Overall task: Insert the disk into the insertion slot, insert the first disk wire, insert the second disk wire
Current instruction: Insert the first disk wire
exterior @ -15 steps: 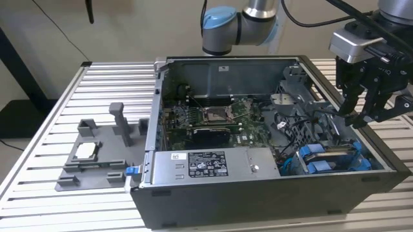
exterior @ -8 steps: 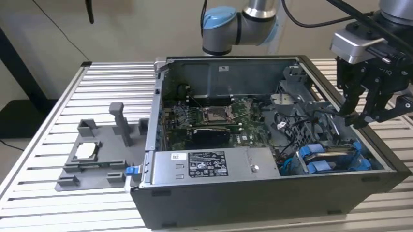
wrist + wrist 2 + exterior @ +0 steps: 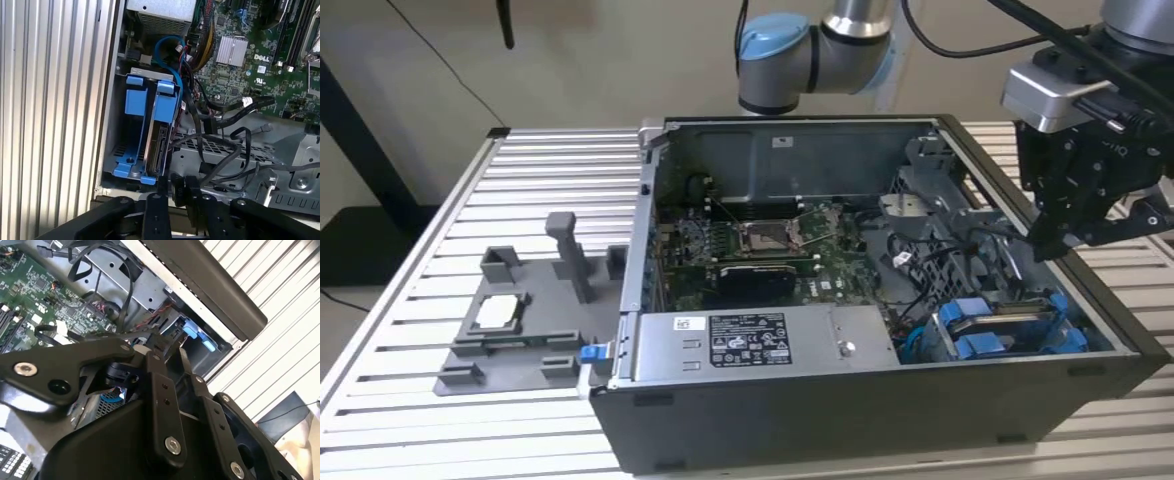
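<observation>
The disk stands on its edge in its blue frame, inside the insertion slot at the corner of the computer case. Its long side points toward your gripper, which hangs just above one end. Loose black wires lie beside it. The jaws are nearly closed, with a small gap between them.
</observation>
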### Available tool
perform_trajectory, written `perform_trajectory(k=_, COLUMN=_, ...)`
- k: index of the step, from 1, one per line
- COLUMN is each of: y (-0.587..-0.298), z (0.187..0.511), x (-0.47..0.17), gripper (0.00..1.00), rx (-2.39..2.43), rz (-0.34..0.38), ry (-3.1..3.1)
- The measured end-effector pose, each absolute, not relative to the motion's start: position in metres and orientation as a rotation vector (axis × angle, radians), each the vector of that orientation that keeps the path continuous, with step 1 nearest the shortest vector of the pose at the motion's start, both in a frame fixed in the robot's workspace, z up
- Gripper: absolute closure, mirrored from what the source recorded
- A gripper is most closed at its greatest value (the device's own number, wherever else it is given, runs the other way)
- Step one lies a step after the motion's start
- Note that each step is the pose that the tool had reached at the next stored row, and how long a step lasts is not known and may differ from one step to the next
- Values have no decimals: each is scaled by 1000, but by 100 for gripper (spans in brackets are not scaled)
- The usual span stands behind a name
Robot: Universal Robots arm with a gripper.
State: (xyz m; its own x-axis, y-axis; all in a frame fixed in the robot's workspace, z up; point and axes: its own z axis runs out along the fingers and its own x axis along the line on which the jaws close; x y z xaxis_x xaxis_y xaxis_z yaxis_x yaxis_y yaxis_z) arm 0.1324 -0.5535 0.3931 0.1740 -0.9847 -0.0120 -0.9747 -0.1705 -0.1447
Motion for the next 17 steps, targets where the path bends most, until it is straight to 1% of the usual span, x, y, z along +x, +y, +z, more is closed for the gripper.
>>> perform_trajectory(k=1, y=-553, z=393, x=132, gripper=75, rx=-2313, rz=-128, ry=1942)
perform_trajectory(k=2, y=-553, z=393, x=132, gripper=80, rx=-2314, rz=-128, ry=1942)
perform_trajectory(k=3, y=-553, z=393, x=132, gripper=81, rx=-2314, rz=-128, ry=1942)
perform_trajectory(k=12, y=-553, z=393, x=132, gripper=81, rx=-2314, rz=-128, ry=1942)
perform_trajectory(k=17, y=-553, z=392, x=136, gripper=81, rx=-2334, rz=-95, ry=1960)
